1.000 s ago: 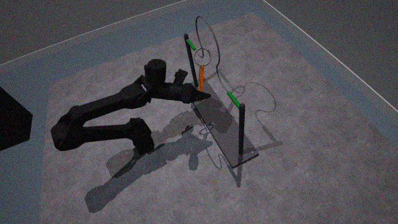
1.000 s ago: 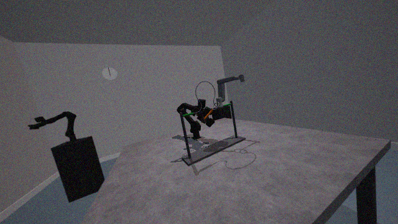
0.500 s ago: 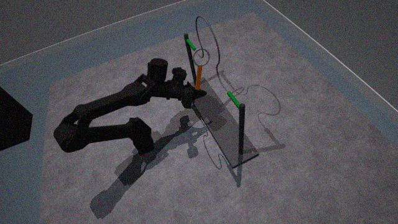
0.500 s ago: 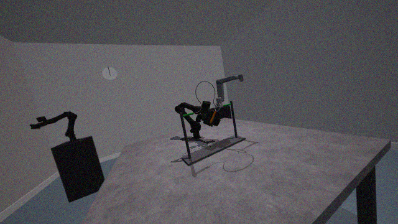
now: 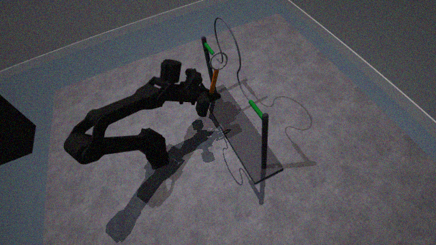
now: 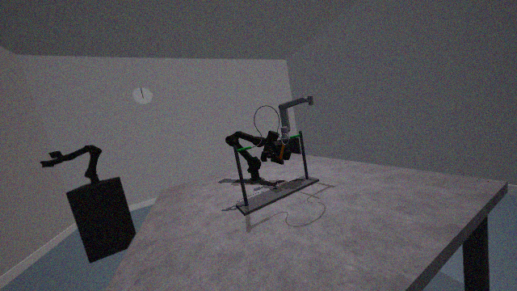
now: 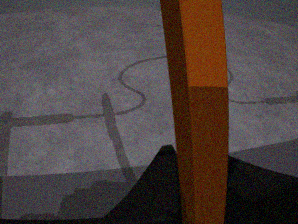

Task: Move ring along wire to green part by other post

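Note:
The ring [image 5: 219, 69] is around the thin grey wire [image 5: 239, 54] [image 6: 254, 117], just past the green part [image 5: 208, 48] [image 6: 296, 136] by the far post in the top view. Whether the ring touches the wire I cannot tell. The orange handle [image 5: 214, 82] [image 6: 281, 152] [image 7: 205, 55] hangs below the ring, nearly upright. My gripper [image 5: 212, 95] [image 7: 177, 153] is shut on the handle's lower part, below the wire. The other green part [image 5: 257, 109] [image 6: 245, 149] is by the near post. The fingertips are dark and partly hidden in the exterior view.
The far post [image 5: 207, 58] [image 6: 304, 158] and near post [image 5: 264, 143] [image 6: 241, 178] stand on a flat base [image 5: 269, 167] [image 6: 262, 202]. The grey wire rises in a tall loop, then bends down to the near green part. A black block [image 5: 15, 133] [image 6: 101, 218] is off to the side.

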`<state>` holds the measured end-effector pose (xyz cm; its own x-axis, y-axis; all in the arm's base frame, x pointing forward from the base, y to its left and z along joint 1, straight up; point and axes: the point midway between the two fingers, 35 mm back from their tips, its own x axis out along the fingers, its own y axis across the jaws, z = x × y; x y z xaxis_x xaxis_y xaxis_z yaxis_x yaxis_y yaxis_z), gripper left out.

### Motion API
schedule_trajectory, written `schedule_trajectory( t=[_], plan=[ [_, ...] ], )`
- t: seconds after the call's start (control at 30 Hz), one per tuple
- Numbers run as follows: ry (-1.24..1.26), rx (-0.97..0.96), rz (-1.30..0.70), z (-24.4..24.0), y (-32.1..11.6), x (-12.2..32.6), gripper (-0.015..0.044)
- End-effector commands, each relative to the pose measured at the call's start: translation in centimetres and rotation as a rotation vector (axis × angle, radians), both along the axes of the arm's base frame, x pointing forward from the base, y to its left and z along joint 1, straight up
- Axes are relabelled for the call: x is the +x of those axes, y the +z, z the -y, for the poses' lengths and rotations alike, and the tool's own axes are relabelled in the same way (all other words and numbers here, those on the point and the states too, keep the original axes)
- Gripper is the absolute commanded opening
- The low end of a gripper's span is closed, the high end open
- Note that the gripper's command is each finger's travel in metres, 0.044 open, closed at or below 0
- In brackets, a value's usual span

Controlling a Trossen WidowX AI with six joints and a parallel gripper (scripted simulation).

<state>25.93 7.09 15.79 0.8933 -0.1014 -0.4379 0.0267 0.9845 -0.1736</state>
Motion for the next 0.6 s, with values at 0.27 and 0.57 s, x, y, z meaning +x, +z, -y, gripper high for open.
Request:
schedule_trajectory(
  t=[0.27, 0.57],
  plan=[
    [-0.005, 0.104, -0.003, -2.3, 0.1, -0.2, -0.015],
    [-0.005, 0.13, -0.003, -3.6, 0.1, -0.3, -0.015]
  ],
)
